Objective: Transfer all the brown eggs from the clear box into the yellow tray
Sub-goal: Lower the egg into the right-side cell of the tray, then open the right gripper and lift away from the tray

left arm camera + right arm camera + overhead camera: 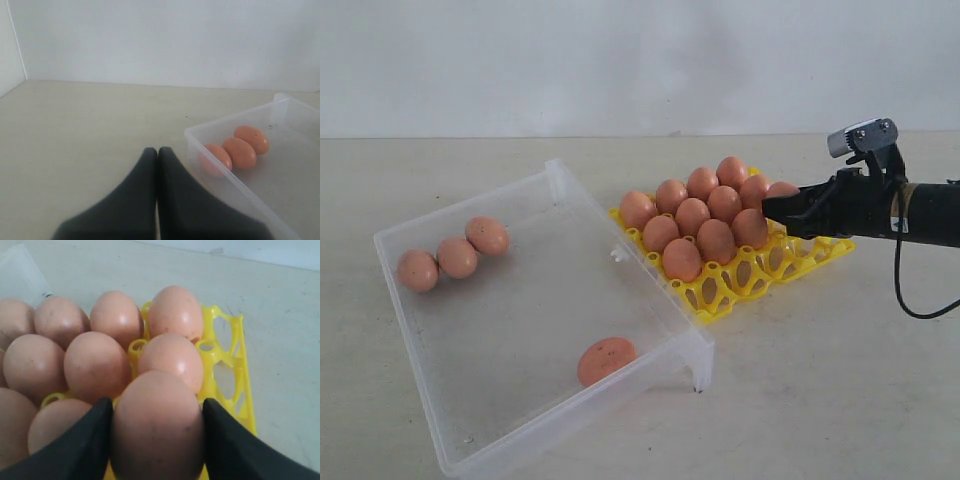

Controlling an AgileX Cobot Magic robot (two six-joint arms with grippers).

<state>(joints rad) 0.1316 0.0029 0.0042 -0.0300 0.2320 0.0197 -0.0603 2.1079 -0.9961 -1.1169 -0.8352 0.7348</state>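
The yellow tray (720, 300) holds several brown eggs (692, 215), standing upright in its cups. My right gripper (775, 208) hangs over the tray's right side, shut on one brown egg (157, 425), with a black finger pressed on each flank. The clear box (470, 205) lies to the left of the tray. Three brown eggs (457, 257) sit in a row in its far left corner, and one (606, 360) rests by its near wall. My left gripper (158, 152) is shut on nothing and sits outside the box wall (220, 172), near those three eggs (240, 151).
The box stands on short legs (700, 380) on a pale table. A black cable (910, 290) hangs from the right arm. On the tray's near right side, open yellow cups (225, 385) show with no eggs in them.
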